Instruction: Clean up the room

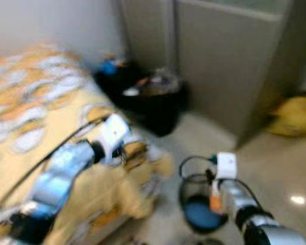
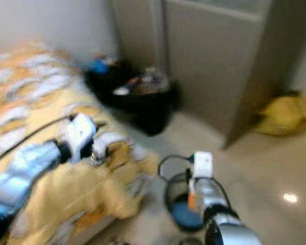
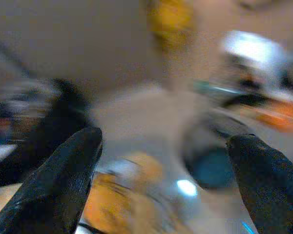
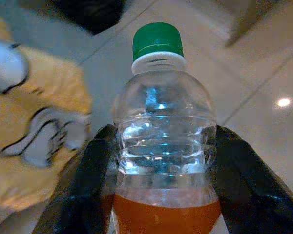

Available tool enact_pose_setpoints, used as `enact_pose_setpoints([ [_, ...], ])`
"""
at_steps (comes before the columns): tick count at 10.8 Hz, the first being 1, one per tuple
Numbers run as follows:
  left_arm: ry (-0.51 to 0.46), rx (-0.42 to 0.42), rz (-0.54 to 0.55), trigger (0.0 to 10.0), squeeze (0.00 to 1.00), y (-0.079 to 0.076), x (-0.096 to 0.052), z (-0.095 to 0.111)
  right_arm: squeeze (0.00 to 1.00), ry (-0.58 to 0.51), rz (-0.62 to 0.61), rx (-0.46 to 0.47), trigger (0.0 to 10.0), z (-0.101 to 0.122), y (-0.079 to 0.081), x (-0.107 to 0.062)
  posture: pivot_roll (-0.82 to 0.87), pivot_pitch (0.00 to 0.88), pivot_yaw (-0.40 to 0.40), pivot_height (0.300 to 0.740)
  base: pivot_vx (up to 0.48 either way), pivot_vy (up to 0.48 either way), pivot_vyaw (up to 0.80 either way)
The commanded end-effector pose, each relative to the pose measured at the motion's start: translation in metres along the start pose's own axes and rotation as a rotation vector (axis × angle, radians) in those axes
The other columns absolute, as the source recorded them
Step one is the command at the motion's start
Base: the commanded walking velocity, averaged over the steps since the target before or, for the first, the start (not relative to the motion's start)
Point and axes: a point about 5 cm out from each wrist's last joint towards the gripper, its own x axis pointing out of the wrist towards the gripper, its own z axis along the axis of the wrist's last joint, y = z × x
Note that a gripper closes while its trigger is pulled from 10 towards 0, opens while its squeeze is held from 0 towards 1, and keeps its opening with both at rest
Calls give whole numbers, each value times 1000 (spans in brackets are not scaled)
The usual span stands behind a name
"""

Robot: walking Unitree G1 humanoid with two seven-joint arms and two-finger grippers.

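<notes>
The right hand [image 4: 161, 195] is clamped on a bottle [image 4: 163, 141], one black finger [image 4: 95, 180] pressed against each side of its clear body. The bottle has a green cap [image 4: 156, 39] and holds an orange-brown liquid low down, with the upper part clear. In the eye views, which are blurred, the right arm reaches forward over the pale tiled floor [image 1: 275, 163], just beside the bed [image 1: 35, 112].

The left hand [image 3: 171, 185] is held wide apart with nothing between its fingers [image 3: 63, 180]. Its arm [image 1: 66, 173] stretches over the edge of the bed, above a yellow cover [image 1: 92, 189] printed with white and orange shapes.

Beyond the foot of the bed, a black bin [image 1: 153, 102] sits on the floor with mixed rubbish showing at its top; its contents are too blurred to tell. A blue thing [image 1: 109, 66] lies near the bin, towards the wall. Beside the bin stands a grey cabinet [image 1: 224, 61]. On the far side of the cabinet from the bed, a yellow bag [image 1: 293, 115] lies on the floor. A bright spot of light reflects off the tiles near the right arm.
</notes>
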Motion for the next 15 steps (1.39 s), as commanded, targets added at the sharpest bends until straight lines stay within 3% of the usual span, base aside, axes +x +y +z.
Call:
enact_pose_setpoints([
  [1, 26, -23, -135, 10000, 0, -18, -2, 1, 0, -24, -22, 21, 10000, 7, -3, 1, 7, 126, 195, 740, 0, 0, 0],
  [3, 70, -78, -232, 10000, 0, -41, -20, 3, 0, -24, -71, 44, 10000, 3, -10, 0, 54, 181, 223, 740, 0, 0, 0],
  [6, 165, -151, -222, 10000, 0, -56, -50, -1, 0, -26, -138, -8, 10000, 0, -24, -1, 128, 266, 259, 740, 0, 0, 0],
  [7, 183, -171, -217, 10000, 0, -61, -55, -2, 1000, -49, -136, -25, 10000, 3, -25, -1, 139, 279, 262, 740, 0, 0, 0],
  [9, 180, -203, -214, 10000, 0, -71, -57, 0, 1000, -202, -191, -90, 10000, 32, -28, -1, 150, 298, 256, 740, 0, 0, 0],
  [11, 178, -228, -210, 10000, 0, -77, -57, 1, 1000, -320, -231, -91, 10000, 62, -34, -2, 142, 307, 246, 740, 0, 0, 0],
  [14, 196, -237, -215, 10000, 0, -80, -55, -1, 1000, -321, -165, -102, 10000, 63, -24, -1, 122, 299, 222, 740, 0, 0, 0],
  [15, 201, -239, -223, 10000, 0, -82, -52, -4, 0, -310, -112, -89, 10000, 59, -17, -1, 114, 291, 213, 740, 0, 0, 0],
])
